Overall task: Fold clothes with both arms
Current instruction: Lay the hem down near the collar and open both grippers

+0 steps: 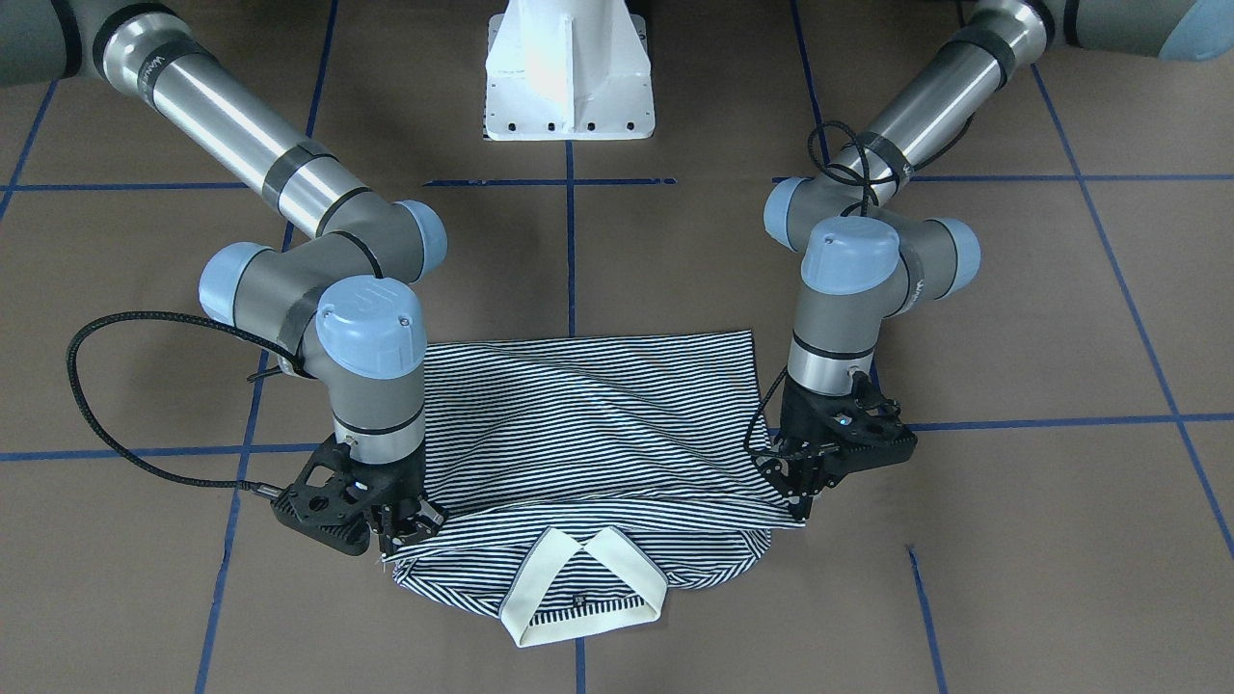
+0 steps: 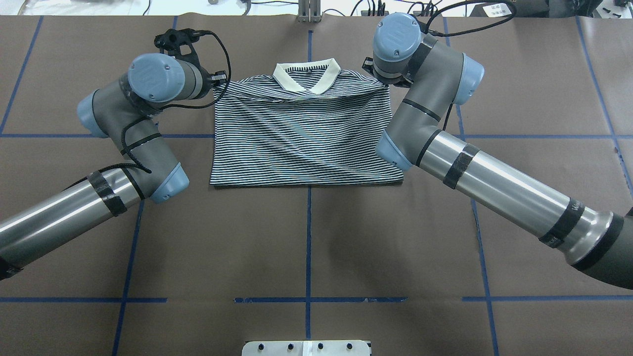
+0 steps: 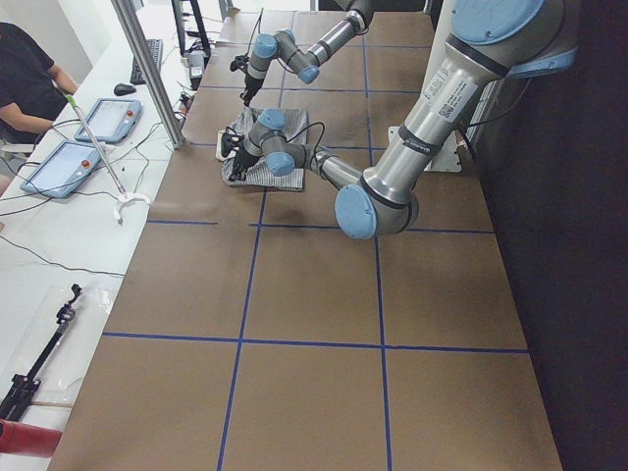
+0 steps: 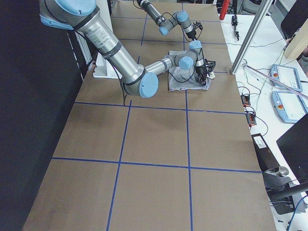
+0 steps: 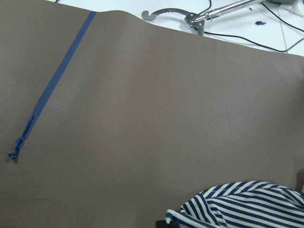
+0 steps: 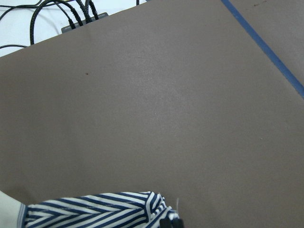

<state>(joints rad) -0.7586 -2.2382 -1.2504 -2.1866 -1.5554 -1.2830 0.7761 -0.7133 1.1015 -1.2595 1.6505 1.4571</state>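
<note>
The polo shirt (image 2: pixel 306 143) lies on the table (image 2: pixel 306 247), straight ahead of the pedestal base (image 1: pixel 569 72). Its collar (image 2: pixel 306 79) is on the far side from the base. The left gripper (image 1: pixel 802 496) grips the shirt's collar-end corner on the robot's left, and the right gripper (image 1: pixel 405 530) grips the opposite corner.

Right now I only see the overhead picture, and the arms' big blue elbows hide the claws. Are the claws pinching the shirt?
Observer: It looks like it. In the front-facing view the left gripper is closed on one corner of the shirt where its folded edge ends, and the right gripper is closed on the other corner.
Operator: Is anybody close to the table?
Observer: The left side view shows a person sitting at a white desk that runs along the table's far side from the robot.
</note>
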